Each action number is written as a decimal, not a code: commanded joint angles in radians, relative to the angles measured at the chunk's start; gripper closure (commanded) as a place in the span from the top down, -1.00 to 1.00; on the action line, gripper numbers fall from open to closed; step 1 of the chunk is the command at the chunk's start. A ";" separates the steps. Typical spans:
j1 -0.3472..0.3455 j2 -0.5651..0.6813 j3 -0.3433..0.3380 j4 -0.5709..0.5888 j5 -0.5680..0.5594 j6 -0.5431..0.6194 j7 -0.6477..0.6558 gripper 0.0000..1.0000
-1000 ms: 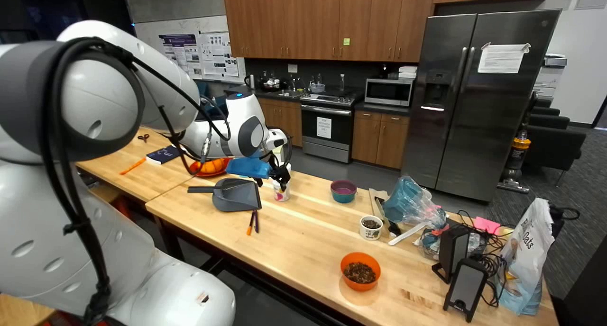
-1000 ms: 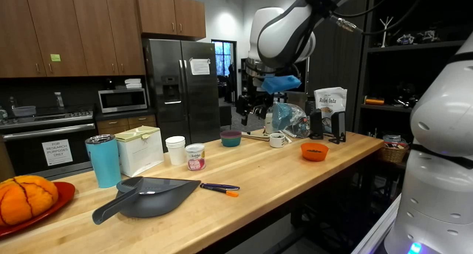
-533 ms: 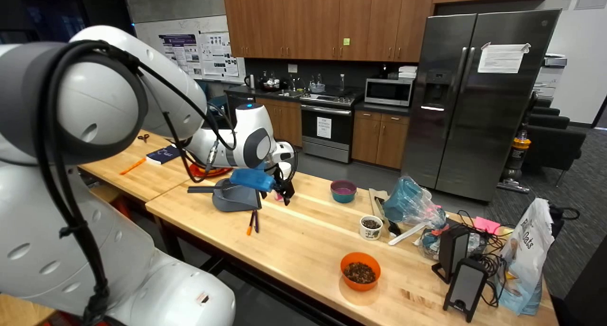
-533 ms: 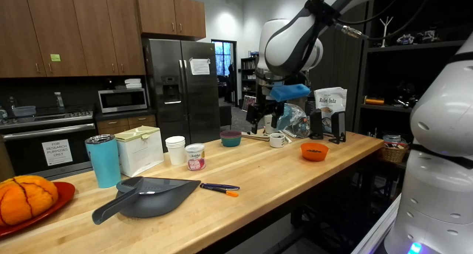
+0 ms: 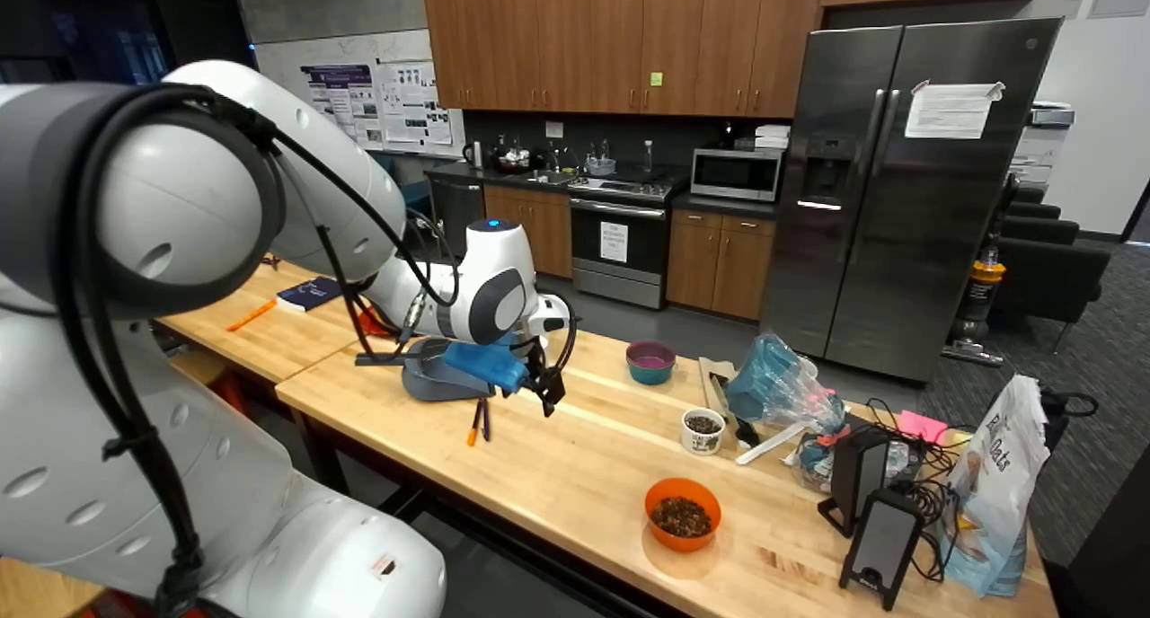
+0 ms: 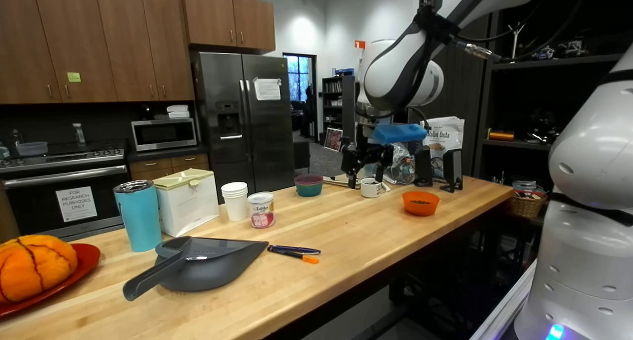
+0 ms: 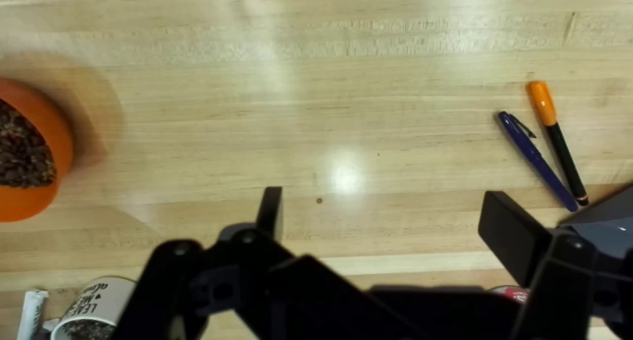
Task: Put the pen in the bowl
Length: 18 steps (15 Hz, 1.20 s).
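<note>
Hovers over the table [image 5: 575, 461] with the fingers [image 7: 512, 236] of the gripper [image 7: 383, 206] spread wide, partly hiding the can [image 6: 262, 211] in the wrist view, with the dustpan [image 6: 217, 268] just past one finger and the white cup [image 5: 701, 443] and orange bowl [image 6: 420, 209] on the opposite side. Has the blue pen [image 7: 537, 161] and the black-and-orange pen [image 7: 559, 140] close together outside the dustpan-side finger, with ends just beside that dustpan, and well apart, near the table's kitchen-side edge, the purple bowl [image 6: 309, 180] nested in the teal bowl [image 6: 308, 190]

A blue tumbler [image 6: 138, 216] stands beside a white box [image 6: 192, 204], near a gray dustpan [image 6: 212, 272].
</note>
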 commanded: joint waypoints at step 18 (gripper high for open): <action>0.052 0.249 -0.100 0.297 0.124 -0.183 -0.503 1.00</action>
